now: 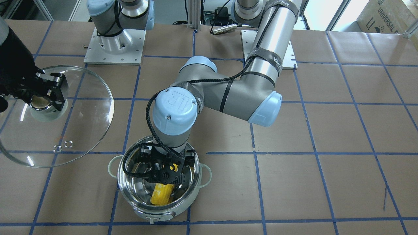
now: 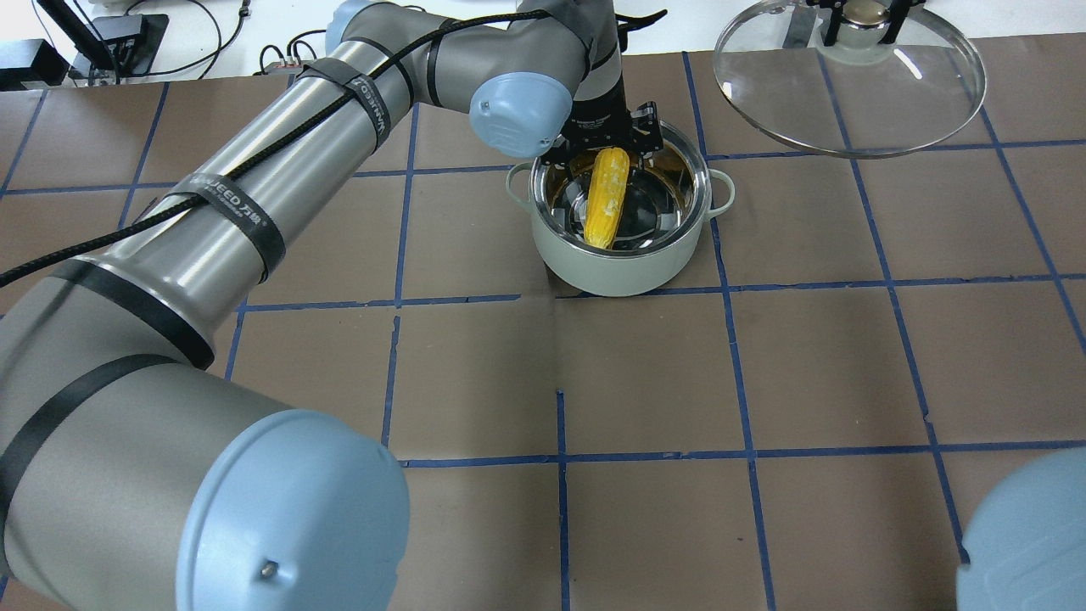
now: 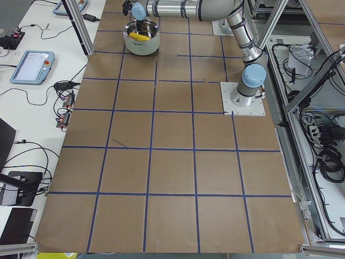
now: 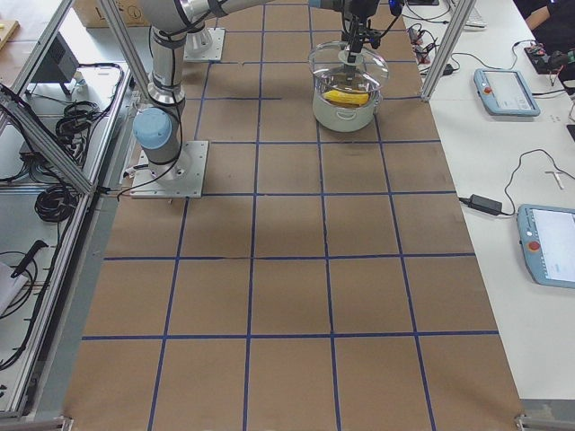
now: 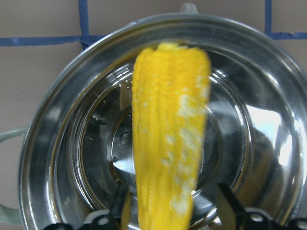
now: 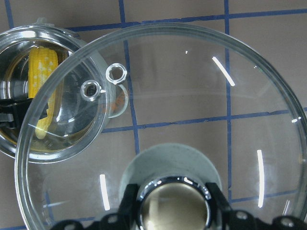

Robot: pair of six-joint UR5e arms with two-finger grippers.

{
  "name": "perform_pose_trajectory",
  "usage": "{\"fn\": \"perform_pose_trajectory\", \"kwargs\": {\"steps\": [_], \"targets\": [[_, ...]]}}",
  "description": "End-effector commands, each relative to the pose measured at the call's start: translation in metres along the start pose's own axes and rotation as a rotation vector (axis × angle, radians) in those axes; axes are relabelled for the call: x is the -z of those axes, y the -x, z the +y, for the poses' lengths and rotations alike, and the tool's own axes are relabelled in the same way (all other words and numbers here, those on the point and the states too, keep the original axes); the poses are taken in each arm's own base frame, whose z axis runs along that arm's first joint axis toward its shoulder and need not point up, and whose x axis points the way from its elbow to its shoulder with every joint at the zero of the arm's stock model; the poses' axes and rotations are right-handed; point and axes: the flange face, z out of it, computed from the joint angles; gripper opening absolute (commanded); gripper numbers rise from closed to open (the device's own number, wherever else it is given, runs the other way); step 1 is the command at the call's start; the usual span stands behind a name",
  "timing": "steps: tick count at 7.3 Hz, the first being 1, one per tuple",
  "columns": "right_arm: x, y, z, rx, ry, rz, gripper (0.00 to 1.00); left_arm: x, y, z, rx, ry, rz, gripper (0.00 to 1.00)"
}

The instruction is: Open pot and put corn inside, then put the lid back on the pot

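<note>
Brown paper taped into blue squares covers the desk (image 1: pixel 326 130), and the biggest thing over it is the left arm (image 2: pixel 254 187), bent down into the pot. Left of centre in the front-facing view the glass lid (image 1: pixel 88 124) is held up off the desk, with the right gripper (image 6: pixel 173 201) clamped on its knob (image 6: pixel 168 165). Lower centre sits the pot (image 2: pixel 624 271), uncovered, with the corn (image 5: pixel 168 143) slanting inside it, one end up by the rim under the left gripper (image 5: pixel 172 194). That gripper's fingers stand apart, wider than the cob, with a gap showing on one side. I'd say the drop is the step in hand. The gripper should rise straight up past the rim without nudging the cob, and the cob wants to lie below the rim or the lid won't seat. Only once that arm is out should the lid come across, level
</note>
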Motion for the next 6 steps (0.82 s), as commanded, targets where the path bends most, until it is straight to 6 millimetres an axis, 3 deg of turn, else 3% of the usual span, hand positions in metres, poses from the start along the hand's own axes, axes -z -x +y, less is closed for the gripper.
{"fn": "perform_pose_trajectory", "kwargs": {"steps": [1,2,4,5,6], "targets": [[0.001,-0.001,0.000,-0.002,-0.002,-0.001,0.20,0.025,0.068,-0.003,0.020,0.050,-0.017,1.00],[0.001,-0.001,0.000,-0.003,-0.002,-0.001,0.20,0.051,0.119,0.011,0.026,0.048,-0.023,1.00],[0.011,0.015,0.006,0.012,-0.031,-0.001,0.21,0.102,0.203,0.062,0.063,0.064,-0.026,1.00],[0.008,0.048,0.004,0.040,-0.066,-0.003,0.21,0.136,0.225,0.087,0.081,0.082,-0.064,1.00],[-0.002,0.083,0.001,0.064,-0.080,-0.005,0.21,0.165,0.235,0.104,0.075,0.105,-0.150,1.00]]}}
